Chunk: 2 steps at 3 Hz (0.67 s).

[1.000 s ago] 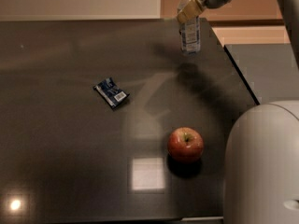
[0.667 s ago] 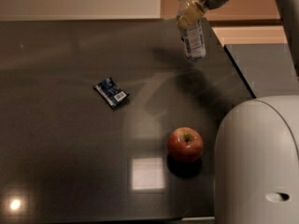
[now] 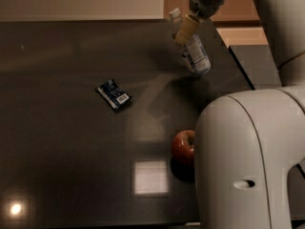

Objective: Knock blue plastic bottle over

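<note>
Though not yet lying flat, tilted well off upright at the far right of the tabletop [image 3: 71,142]: blue plastic bottle [image 3: 196,56], white cap toward the upper left, base toward the lower right, close to the tabletop's right edge. Pale blue-and-white label turned toward the camera. Base low against the dark surface; whether resting on it or just clear of it, cannot tell. Dark shadow on the surface just below and right of the base.

At the top of the view, reaching in from the upper right: pincer [image 3: 187,26], beige end laid against the bottle's upper part, just under the cap. It is pinching the bottle.

Left of centre, well apart from the bottle: flat dark-blue snack packet [image 3: 113,94], lying diagonally, pale barcode patch at its lower right corner.

Nearer the camera, right of centre: red apple [image 3: 182,147], upright on the tabletop, right side hidden behind a large white arm casing [image 3: 243,161] filling the lower right of the view. More white casing rising along the right edge toward the pincer.

Just left of and below the apple: bright square reflection [image 3: 150,177] on the glossy surface. In the near left corner: small round glare spot [image 3: 15,208].
</note>
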Tool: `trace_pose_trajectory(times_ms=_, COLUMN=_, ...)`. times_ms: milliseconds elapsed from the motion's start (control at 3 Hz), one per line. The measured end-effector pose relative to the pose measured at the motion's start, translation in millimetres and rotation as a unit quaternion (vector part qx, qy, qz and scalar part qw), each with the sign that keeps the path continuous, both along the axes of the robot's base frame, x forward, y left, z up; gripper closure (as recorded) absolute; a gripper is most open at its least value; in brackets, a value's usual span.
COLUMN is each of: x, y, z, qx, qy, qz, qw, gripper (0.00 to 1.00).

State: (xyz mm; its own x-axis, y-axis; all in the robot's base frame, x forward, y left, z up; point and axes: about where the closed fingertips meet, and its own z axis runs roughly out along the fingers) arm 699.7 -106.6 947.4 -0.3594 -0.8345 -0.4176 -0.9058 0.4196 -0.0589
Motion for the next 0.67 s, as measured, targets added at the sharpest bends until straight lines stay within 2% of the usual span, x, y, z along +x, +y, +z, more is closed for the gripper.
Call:
trace_pose_trajectory(times_ms=333, x=-3.3, y=15.1, z=-1.8, qx=-0.020, qy=-0.002, qz=0.043, qw=0.9989, gripper=0.84)
trace_pose_trajectory(times_ms=667, x=-7.7, y=31.2, z=-1.5, qx=-0.033, qy=-0.009, qz=0.096, qw=0.9948, gripper=0.59)
